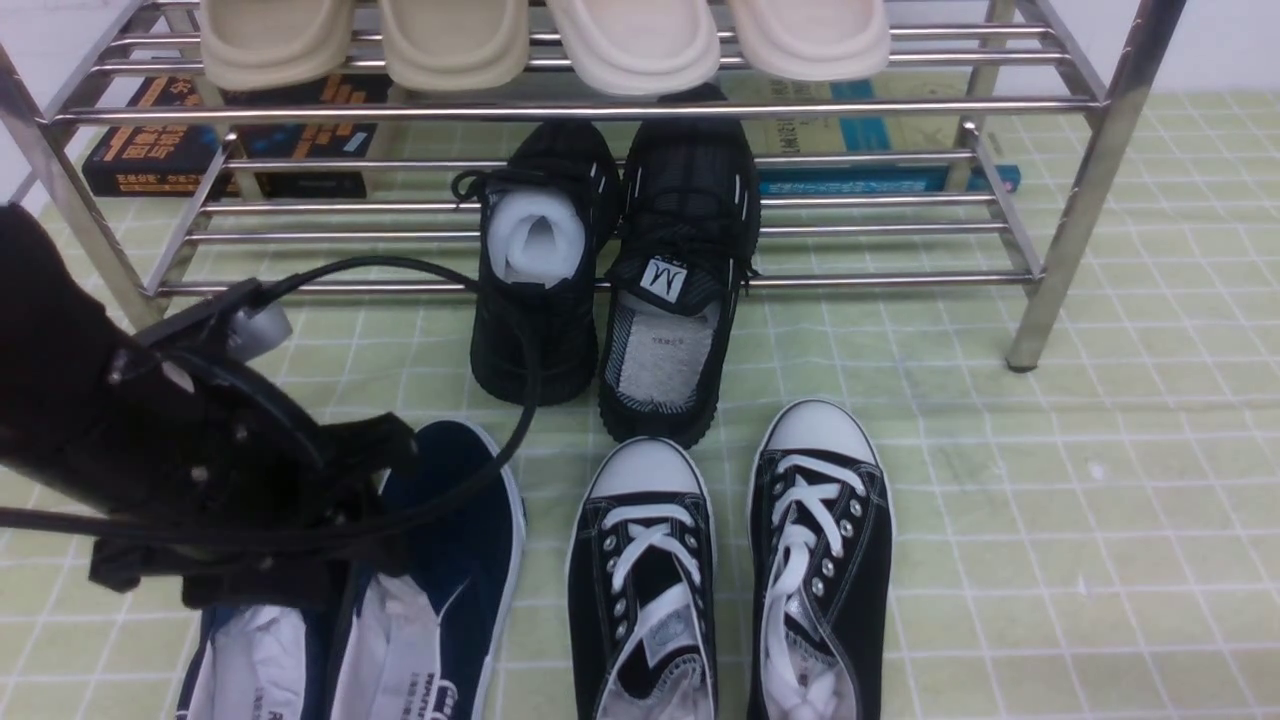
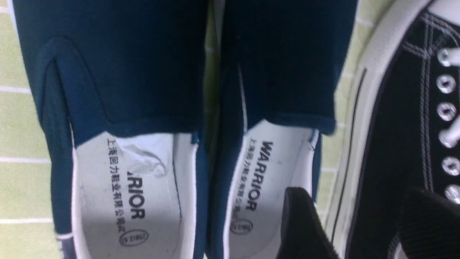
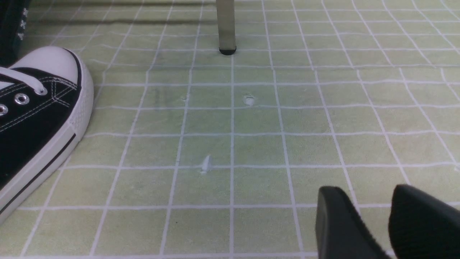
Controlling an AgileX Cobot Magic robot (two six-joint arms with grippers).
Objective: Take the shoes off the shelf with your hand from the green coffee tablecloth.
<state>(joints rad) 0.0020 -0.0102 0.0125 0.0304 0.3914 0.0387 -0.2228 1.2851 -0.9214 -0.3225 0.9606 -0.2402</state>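
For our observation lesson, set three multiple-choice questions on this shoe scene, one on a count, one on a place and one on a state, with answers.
1. How many beige slippers sit on the top tier of the shelf?
A. two
B. four
C. six

2. Where do the navy shoes lie?
A. on the top tier
B. on the lower tier
C. on the cloth, left of the lace-up sneakers

3. The left hand is:
A. shut on a navy shoe
B. open above the navy shoes
C. out of view

Answers:
1 B, four lie side by side.
2 C, grid cloth shows around them.
3 B, its fingers stand apart, gripping nothing.
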